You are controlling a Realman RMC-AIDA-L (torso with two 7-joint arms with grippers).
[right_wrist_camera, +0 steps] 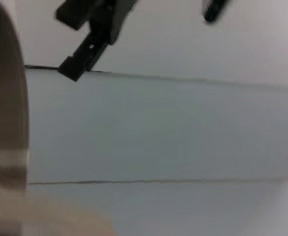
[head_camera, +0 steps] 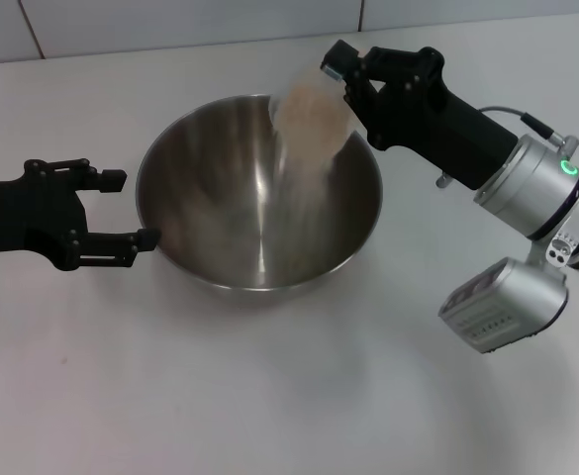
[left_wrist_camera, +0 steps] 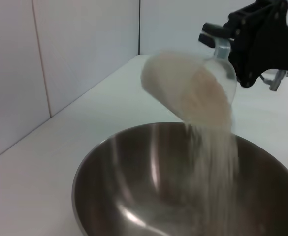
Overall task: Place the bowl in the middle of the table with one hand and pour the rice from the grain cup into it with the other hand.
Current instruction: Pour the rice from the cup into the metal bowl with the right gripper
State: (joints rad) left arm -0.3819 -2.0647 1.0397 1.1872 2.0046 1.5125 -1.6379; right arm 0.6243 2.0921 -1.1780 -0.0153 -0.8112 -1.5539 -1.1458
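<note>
Rice from tilted grain cup into bowl, seemingly

No readable text, label or number anywhere.

The bowl stands near the middle of the table. The right pincer grips the grain cup, tilted over the bowl's far rim, and rice streams into the bowl. The left pincer, fingers apart, sits at the bowl's left rim, toward the table's left edge.

place: lab-like test bench | cues: bare white table, plain panelled wall
</note>
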